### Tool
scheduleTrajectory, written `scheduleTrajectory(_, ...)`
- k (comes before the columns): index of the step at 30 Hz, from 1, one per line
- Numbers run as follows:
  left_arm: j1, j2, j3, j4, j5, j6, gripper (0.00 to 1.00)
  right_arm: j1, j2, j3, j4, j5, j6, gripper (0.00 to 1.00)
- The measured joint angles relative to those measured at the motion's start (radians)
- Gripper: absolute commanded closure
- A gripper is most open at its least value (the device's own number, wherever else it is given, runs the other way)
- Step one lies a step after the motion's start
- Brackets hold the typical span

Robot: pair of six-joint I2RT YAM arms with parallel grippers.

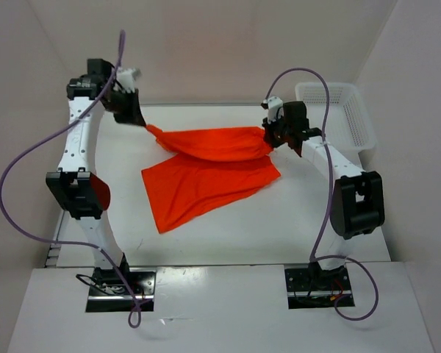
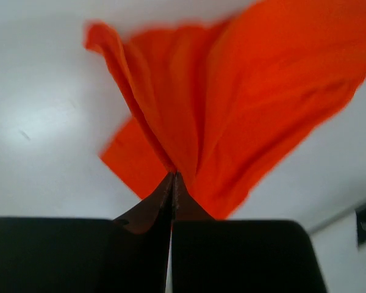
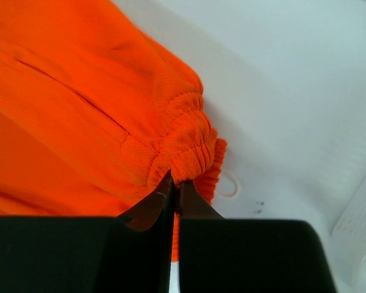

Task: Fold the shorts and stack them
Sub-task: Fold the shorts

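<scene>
Top external view shows the shorts [image 1: 206, 176] stretched between two arms over the white table [image 1: 301, 228]. The left gripper [image 1: 143, 123] pinches one far corner and the right gripper [image 1: 267, 136] pinches the other end. Both grippers are squeezed tight on the orange cloth, with no gap between their tips. The top edge hangs in a line from one gripper to the other, lifted off the table. The lower part droops down and lies on the table, nearer the arm bases. Holding two ends like this likely pulls the cloth straight, so it can be laid flat or folded over neatly. Right wrist view shows the fingers [image 3: 149, 210] biting the bunched stretchy waistband [image 3: 189, 146], which is a thick part and probably good to hold. Left wrist view shows the fingers nipping a thin gathered bit of cloth that fans out below. A white basket [image 1: 338, 110] sits at the far right, apart from the shorts. The fold does not look done yet
</scene>
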Motion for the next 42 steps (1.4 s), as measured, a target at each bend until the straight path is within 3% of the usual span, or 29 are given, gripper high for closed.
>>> scheduleTrajectory(4, -0.059, -0.104, -0.374, -0.034, -0.023, 0.0, 1.0, -0.008, -0.047, -0.077, -0.071, -0.037, -0.102, 1.0)
scheduleTrajectory(6, -0.077, -0.137, -0.482, -0.072, -0.031, -0.001, 1.0, -0.017, -0.063, -0.087, -0.117, -0.065, -0.146, 1.0)
scheduleTrajectory(17, -0.027, -0.335, -0.646, -0.104, -0.085, -0.001, 1.0, -0.053, -0.096, -0.027, -0.384, -0.178, -0.426, 1.0)
scheduleTrajectory(27, -0.209, -0.534, -0.902, -0.113, -0.143, -0.002, 1.0, -0.07, -0.092, 0.044, -0.683, -0.233, -0.724, 1.0)
scheduleTrajectory(32, -0.333, -0.584, -1.089, -0.117, -0.18, 0.0, 1.0, -0.07, -0.095, -0.05, -0.691, -0.211, -0.781, 1.0)
scheduleTrajectory(39, -0.333, -0.569, -1.214, -0.098, -0.257, -0.001, 1.0, -0.06, -0.142, -0.224, -0.66, -0.15, -0.798, 1.0)
scheduleTrajectory(41, -0.344, -0.564, -1.235, -0.084, -0.274, -0.002, 0.78, -0.053, -0.164, -0.259, -0.64, -0.132, -0.796, 0.95)
scheduleTrajectory(42, -0.354, -0.558, -1.243, -0.08, -0.284, 0.0, 0.66, -0.052, -0.171, -0.27, -0.63, -0.122, -0.792, 0.86)
